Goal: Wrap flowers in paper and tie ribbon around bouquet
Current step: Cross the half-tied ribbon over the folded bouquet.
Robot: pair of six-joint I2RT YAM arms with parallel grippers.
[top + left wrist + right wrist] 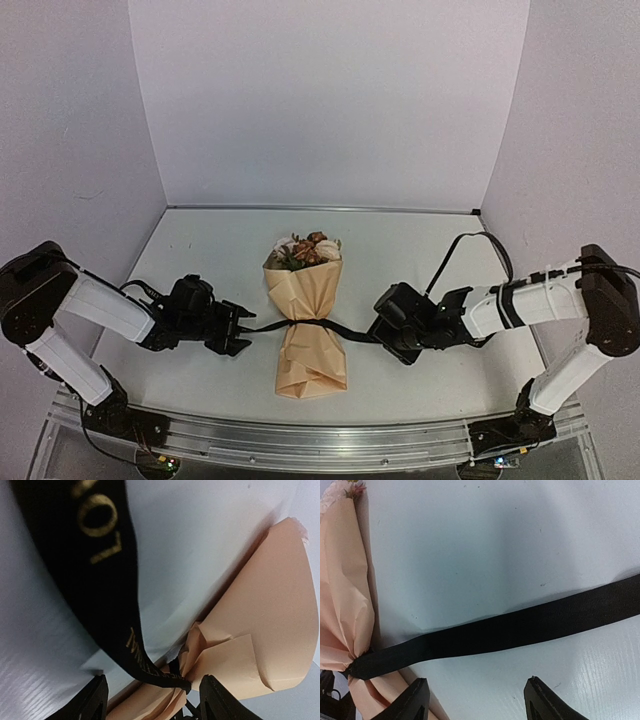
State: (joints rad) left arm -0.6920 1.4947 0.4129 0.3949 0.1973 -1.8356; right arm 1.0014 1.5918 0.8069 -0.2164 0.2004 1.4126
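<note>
Inspection, near edge outward.

**Left hand** [243, 333]: fingers spread wide, nothing clamped. It sits low over the surface [200, 260], just left of the bouquet [310, 345]. In the left wrist view a tail of the ribbon [262, 326] hangs close to the lens and runs down to the cinch. It appears clear of both fingers.

**Right hand** [375, 333]: fingers also wide and holding nothing. The ribbon's right tail lies flat on the surface just beyond its fingertips.

**Ribbon:** drawn tight round the bouquet's narrow waist, with one tail running out toward each hand. It is judged limp, thin and light. Where it lies flat it will be hard to get under, so it is best pinched across its width where a tail lifts off the surface.

**Bouquet:** lies mid-surface between the hands, blooms pointing away. The paper [305, 290] looks crisp and prone to creasing, and the whole bundle looks light. A pull on one tail alone would probably drag it. The waist, beside the ribbon, is the place to hold it.

**Flowers** [308, 250]: at the far, wider end. They are judged fragile and should not be gripped.
</note>
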